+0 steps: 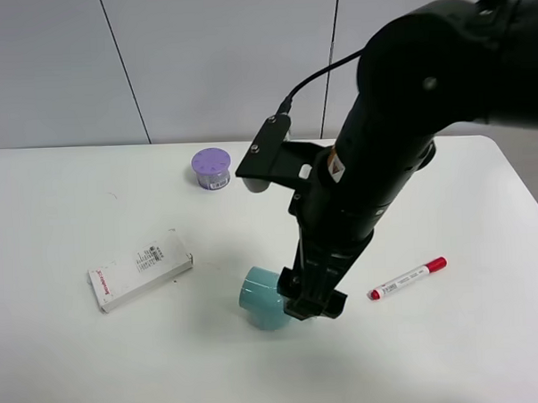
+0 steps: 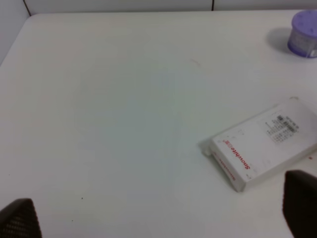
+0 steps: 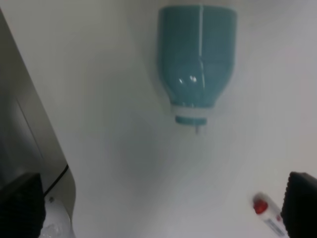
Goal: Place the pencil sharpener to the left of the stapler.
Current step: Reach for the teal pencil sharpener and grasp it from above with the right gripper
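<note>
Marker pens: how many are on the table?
1. The red-capped marker pen lies on the table, right of the pencil sharpener. The black arm could hide another.

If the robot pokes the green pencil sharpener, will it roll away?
Probably, yes. The pencil sharpener lies on its side and its body looks round, so a sideways nudge could roll it. Its shiny surface, with bright glints, may also be slippery to pinch.

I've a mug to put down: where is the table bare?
Bare: the far-left stretch between the purple cylinder and white box, and the near edge in front of the box. Crowded around the pencil sharpener and right gripper.
</note>
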Controlling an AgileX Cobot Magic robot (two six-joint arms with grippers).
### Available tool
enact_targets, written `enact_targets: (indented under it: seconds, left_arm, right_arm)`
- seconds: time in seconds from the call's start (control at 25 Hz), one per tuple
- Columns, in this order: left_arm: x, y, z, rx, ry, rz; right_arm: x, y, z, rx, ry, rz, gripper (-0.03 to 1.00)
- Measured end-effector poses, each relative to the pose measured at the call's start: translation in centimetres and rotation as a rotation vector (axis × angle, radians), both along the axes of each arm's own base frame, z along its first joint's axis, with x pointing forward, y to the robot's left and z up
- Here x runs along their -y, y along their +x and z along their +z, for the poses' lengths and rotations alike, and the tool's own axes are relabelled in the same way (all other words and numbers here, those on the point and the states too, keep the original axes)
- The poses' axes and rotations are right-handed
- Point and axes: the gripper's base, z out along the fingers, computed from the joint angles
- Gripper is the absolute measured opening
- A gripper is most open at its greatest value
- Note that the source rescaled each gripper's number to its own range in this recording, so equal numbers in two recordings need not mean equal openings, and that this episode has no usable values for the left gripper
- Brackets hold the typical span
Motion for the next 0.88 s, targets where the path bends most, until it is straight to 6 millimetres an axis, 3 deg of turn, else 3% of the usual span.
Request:
enact_targets:
  seconds: [0.48, 0.88]
  left_arm:
    - [0.0, 0.0, 0.0, 0.000, 0.000, 0.000]
    - [0.0, 0.0, 0.0, 0.000, 0.000, 0.000]
  right_arm:
    - [-2.9, 2.4, -6.6, -0.027, -0.075, -0.013, 0.86]
    - [-4.2, 3.7, -10.5, -0.007, -0.082, -0.012, 0.81]
